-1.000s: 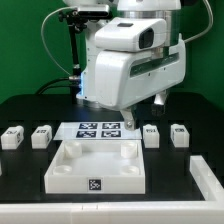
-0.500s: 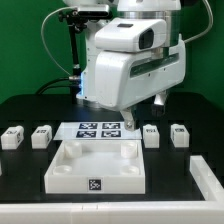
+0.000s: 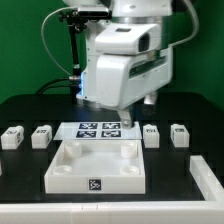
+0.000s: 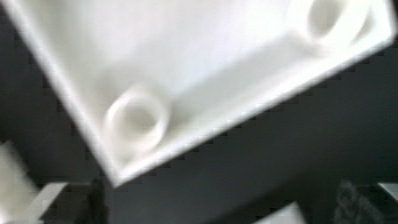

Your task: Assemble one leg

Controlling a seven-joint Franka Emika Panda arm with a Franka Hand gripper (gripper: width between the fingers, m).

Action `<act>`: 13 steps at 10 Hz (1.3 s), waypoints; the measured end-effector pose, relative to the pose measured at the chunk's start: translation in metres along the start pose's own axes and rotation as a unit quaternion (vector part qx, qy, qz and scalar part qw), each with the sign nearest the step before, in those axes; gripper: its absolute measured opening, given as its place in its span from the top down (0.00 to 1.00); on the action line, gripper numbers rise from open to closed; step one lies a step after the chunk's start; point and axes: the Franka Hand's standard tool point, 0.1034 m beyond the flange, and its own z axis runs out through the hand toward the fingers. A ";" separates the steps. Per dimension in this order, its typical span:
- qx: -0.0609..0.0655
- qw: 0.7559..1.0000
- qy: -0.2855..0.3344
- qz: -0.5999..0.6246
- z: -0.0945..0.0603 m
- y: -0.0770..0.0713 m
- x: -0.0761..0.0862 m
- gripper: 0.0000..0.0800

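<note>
Four small white legs stand in a row on the black table: two at the exterior view's left (image 3: 12, 137) (image 3: 42, 135) and two at its right (image 3: 151, 134) (image 3: 180, 133). The large flat white square piece (image 3: 95, 166) lies in front, between them. My gripper (image 3: 128, 117) hangs above the marker board (image 3: 100, 129), its fingers showing below the arm's white body. In the blurred wrist view the gripper (image 4: 214, 205) shows dark fingers (image 4: 68, 200) far apart with nothing between them. The square piece (image 4: 214, 70) with its round corner sockets lies below it.
A white piece (image 3: 208, 176) lies at the exterior view's front right corner. Cables and a black stand (image 3: 70, 40) rise behind the arm. A blurred white shape (image 4: 11, 185) sits at the wrist view's edge.
The arm's body has shifted a little towards the exterior view's left. The legs and the square piece have not moved.
</note>
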 end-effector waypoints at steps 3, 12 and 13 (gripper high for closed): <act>0.009 0.986 0.005 -0.169 0.037 -0.032 -0.053 0.19; 0.011 0.986 0.015 -0.163 0.078 -0.041 -0.059 0.68; 0.011 0.986 0.015 -0.163 0.078 -0.041 -0.059 0.90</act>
